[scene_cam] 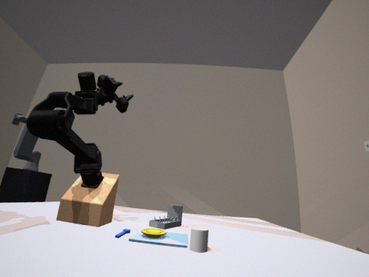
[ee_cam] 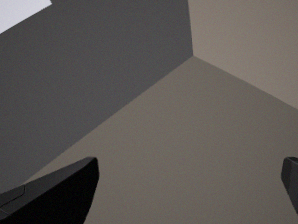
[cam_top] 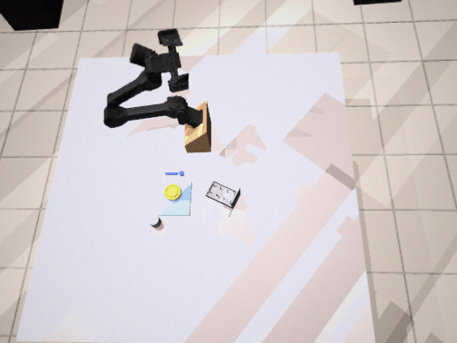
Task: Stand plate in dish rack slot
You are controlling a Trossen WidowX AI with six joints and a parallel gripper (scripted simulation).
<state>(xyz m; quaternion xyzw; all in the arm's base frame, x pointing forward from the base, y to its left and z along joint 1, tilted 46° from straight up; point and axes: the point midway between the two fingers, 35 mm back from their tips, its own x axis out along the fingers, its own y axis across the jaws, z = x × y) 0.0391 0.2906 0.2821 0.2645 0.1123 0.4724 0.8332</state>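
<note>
yellow plate [cam_top: 172, 192] lies flat on blue mat [cam_top: 181, 208]

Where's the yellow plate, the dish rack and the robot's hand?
yellow plate [cam_top: 172, 192]: top view, middle of the plate.
dish rack [cam_top: 218, 192]: top view, its base with the rails.
hand [cam_top: 174, 63]: top view, midway between its open fingertips.

Wrist view: only the tips of my fingers show, both cut by the frame's edges; the table and everything on it are out of sight.
Dish rack [cam_top: 221, 193]: from above its rails are too small to count.
Cup [cam_top: 156, 222] near the mat [cam_top: 181, 206]: from above a small, partly dark shape.
Grey arm [scene_cam: 23, 144] behind my wooden base [scene_cam: 89, 205]: partly hidden by me.
</note>
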